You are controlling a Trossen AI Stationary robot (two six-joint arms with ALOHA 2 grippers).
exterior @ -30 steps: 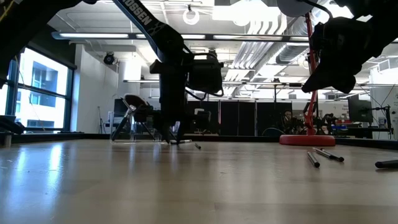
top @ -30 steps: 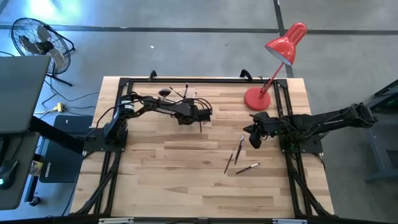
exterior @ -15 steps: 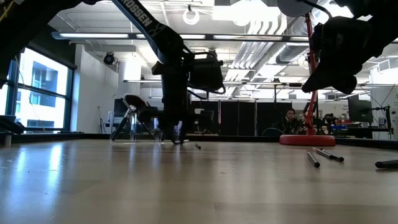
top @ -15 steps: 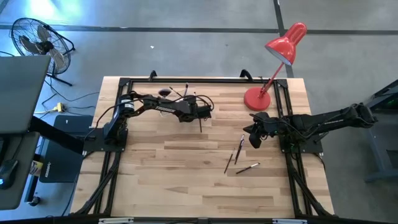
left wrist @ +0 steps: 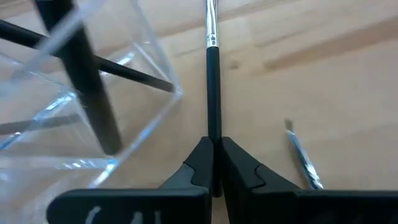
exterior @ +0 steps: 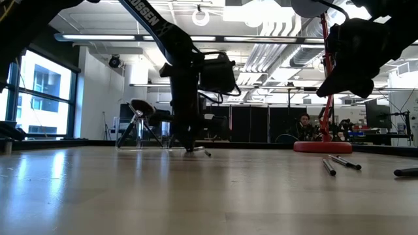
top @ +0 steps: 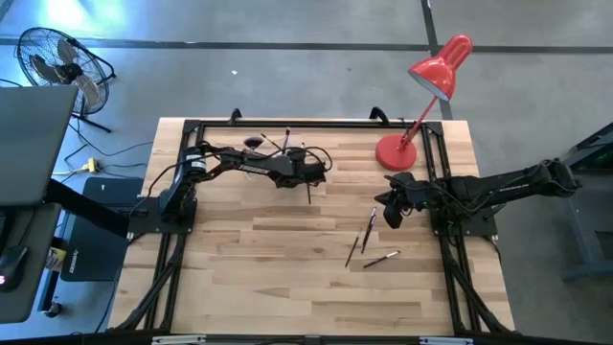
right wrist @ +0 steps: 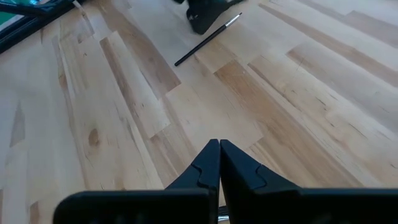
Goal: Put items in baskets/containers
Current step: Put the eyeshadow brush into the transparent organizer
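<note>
The clear holder (left wrist: 81,93) runs off the left wrist picture's edge, so only part of its walls shows. The brush (left wrist: 212,93) pinched in the left tool (left wrist: 213,163) is cut off above, its tip out of frame. From overhead, the brushes at the holder (top: 278,144) are too small to count. The red lamp (exterior: 328,145) loses its head past the low view's edge.

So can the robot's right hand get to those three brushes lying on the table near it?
Probably yes. The right hand hangs shut and empty just beside the three loose brushes, with only bare table between them. The red lamp stands behind, out of the way. The hand would have to open first.
</note>
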